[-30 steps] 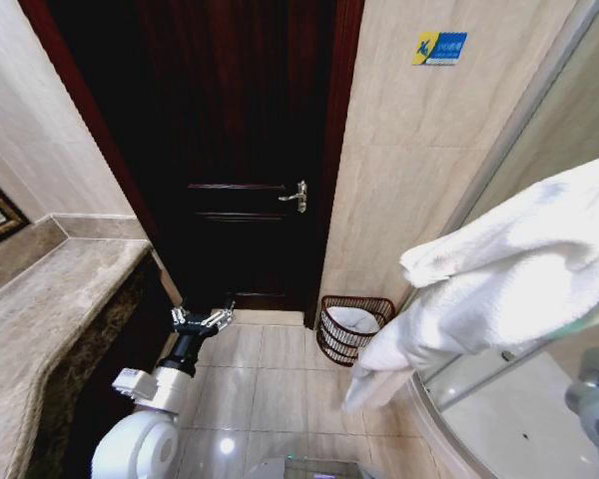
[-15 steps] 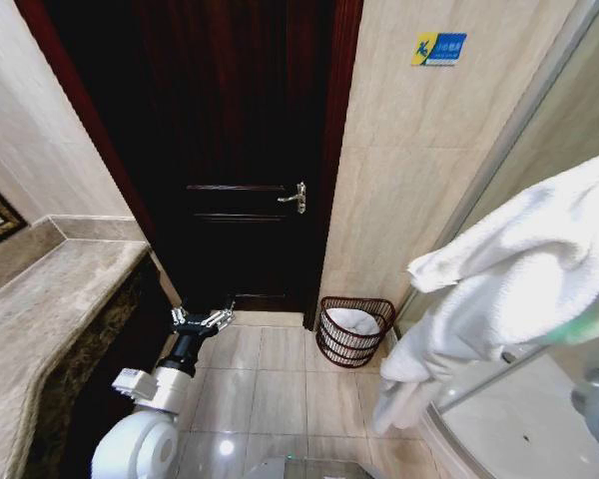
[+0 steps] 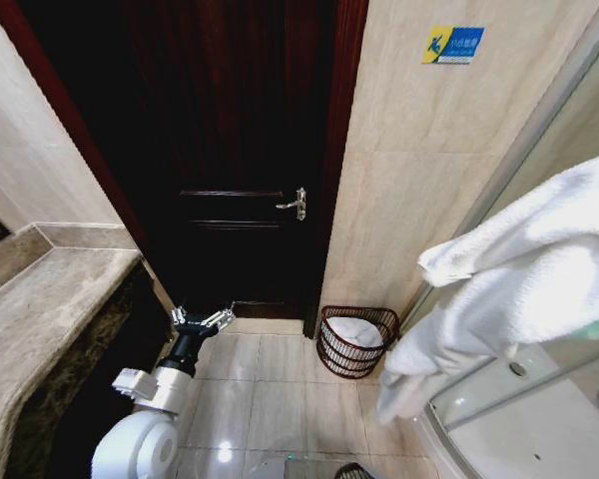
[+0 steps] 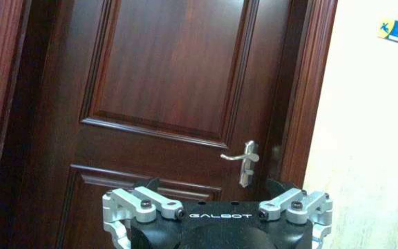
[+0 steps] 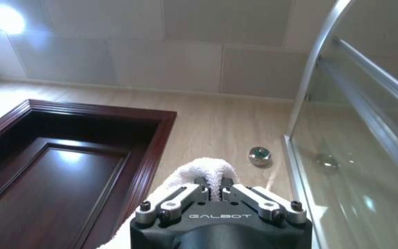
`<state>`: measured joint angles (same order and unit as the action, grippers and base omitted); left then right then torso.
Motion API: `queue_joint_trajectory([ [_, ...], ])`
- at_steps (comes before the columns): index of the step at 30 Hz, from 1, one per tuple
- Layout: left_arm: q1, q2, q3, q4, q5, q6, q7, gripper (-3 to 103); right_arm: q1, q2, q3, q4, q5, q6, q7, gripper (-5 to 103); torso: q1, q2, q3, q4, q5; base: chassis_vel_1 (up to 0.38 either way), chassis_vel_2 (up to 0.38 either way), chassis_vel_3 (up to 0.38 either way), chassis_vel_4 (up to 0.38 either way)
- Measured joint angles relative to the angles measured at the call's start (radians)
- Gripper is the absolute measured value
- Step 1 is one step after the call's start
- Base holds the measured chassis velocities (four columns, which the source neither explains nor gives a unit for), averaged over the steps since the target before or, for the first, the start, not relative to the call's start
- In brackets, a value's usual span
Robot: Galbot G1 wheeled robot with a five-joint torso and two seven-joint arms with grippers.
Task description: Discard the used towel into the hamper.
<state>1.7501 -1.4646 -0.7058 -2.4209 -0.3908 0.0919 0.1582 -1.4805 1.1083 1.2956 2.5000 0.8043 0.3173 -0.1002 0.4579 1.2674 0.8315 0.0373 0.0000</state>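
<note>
A white towel (image 3: 519, 279) hangs high on the right of the head view, its tail drooping toward the floor. In the right wrist view my right gripper (image 5: 218, 191) is shut on a fold of the towel (image 5: 202, 174). The hamper (image 3: 355, 341), a round reddish-brown wire basket with something white inside, stands on the floor tiles by the door frame, below and left of the towel. My left gripper (image 3: 202, 319) hovers low at the left near the door, fingers spread open with nothing between them; the left wrist view shows its fingers (image 4: 133, 203) apart.
A dark wooden door (image 3: 240, 150) with a metal handle (image 3: 295, 204) is straight ahead. A stone countertop (image 3: 50, 309) runs along the left. A glass shower enclosure (image 3: 539, 399) takes up the right. Beige floor tiles (image 3: 270, 389) lie between them.
The whole head view has shifted, so the camera has moved. The towel's hanging tail has swung right and sits a little lower. The left arm has not moved.
</note>
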Motion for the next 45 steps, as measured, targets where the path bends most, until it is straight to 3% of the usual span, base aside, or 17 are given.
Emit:
queue_joint_trajectory([
  [22, 0.0, 0.0, 0.0, 0.0, 0.0, 0.0, 0.0, 100, 0.062, -0.077, -0.015, 0.0, 0.04, -0.024, 0.015, 5, 0.0, 0.0, 0.0, -0.0001, 0.0001, -0.136, 0.136, 0.133, -0.129],
  [25, 0.0, 0.0, 0.0, 0.0, 0.0, 0.0, 0.0, 100, 0.098, -0.12, -0.02, 0.0, 0.058, -0.034, 0.027, 5, 0.002, -0.001, 0.001, 0.001, 0.0008, -0.172, 0.165, 0.154, -0.173],
  [28, 0.0, 0.0, 0.0, 0.0, 0.0, 0.0, 0.0, 100, 0.133, -0.157, -0.02, -0.003, 0.072, -0.042, 0.035, 5, 0.001, -0.001, 0.0, -0.0002, -0.0011, -0.114, 0.13, 0.063, -0.006],
  [30, 0.0, 0.0, 0.0, 0.0, 0.0, 0.0, 0.0, 100, 0.164, -0.184, -0.019, -0.021, 0.084, -0.051, 0.043, 5, 0.001, 0.0, 0.0, -0.0003, 0.0004, -0.023, 0.008, -0.054, -0.033],
  [37, 0.0, 0.0, 0.0, 0.0, 0.0, 0.0, 0.0, 100, 0.222, -0.218, -0.022, -0.05, 0.115, -0.072, 0.058, 5, -0.001, 0.0, 0.0, -0.0001, 0.0, 0.063, -0.033, -0.054, 0.034],
  [45, 0.0, 0.0, 0.0, 0.0, 0.0, 0.0, 0.0, 100, 0.315, -0.257, -0.107, -0.115, 0.108, -0.072, 0.053, 5, 0.001, 0.0, 0.0, 0.0003, 0.0, 0.0, 0.0, 0.0, 0.0],
])
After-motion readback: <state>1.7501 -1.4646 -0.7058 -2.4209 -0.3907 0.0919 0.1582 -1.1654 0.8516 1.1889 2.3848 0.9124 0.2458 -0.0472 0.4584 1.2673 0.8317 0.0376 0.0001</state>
